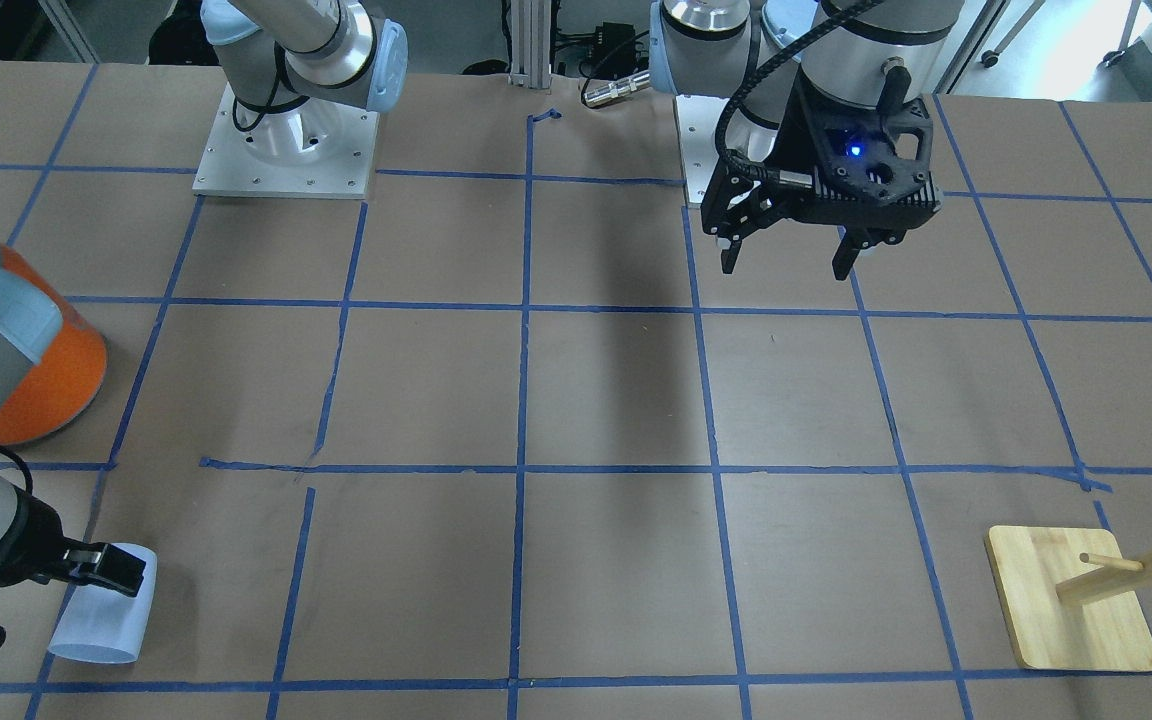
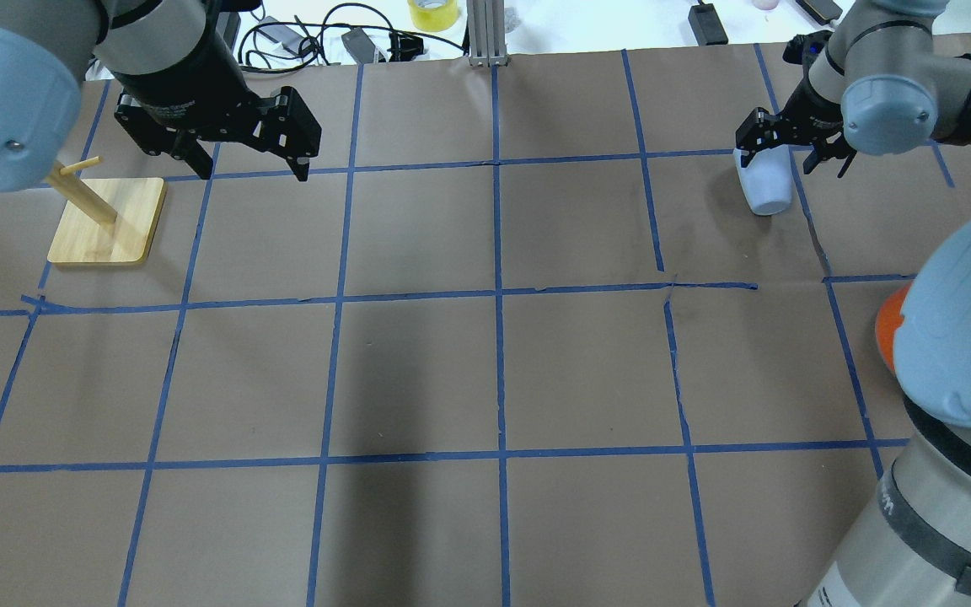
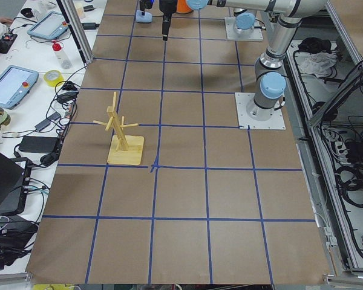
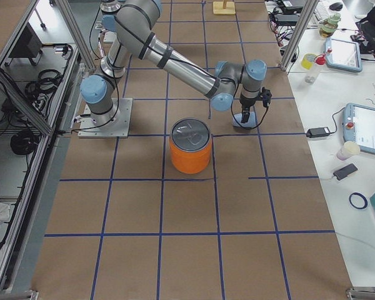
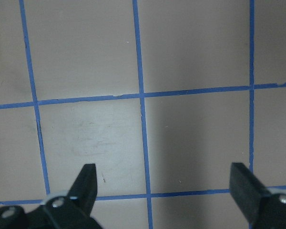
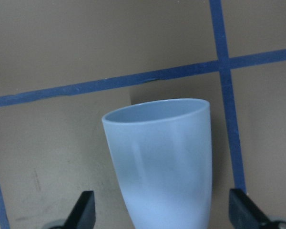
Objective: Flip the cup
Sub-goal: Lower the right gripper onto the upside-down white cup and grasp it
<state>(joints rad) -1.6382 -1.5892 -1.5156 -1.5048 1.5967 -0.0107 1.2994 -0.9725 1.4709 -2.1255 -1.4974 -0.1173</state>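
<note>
Cup [image 6: 162, 152] seems to lie on its side on worktop [image 2: 418, 371], near orange can [image 4: 190, 153]. Right tool [image 6: 163, 194] spread wide, 2 jaws straddling cup, not touching. Left tool [image 5: 163, 167] spread too, holding nothing, far from can. Looks light, stiff, slick plastic; grip mid-wall.

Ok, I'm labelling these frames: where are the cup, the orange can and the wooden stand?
cup [image 2: 765, 192], overhead view, side wall.
orange can [image 4: 190, 161], exterior right view, orange side.
wooden stand [image 1: 1076, 630], front-facing view, flat base.

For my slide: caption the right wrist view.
Right gripper open astride the pale blue cup, clear of its sides, over the blue-taped table.
</note>
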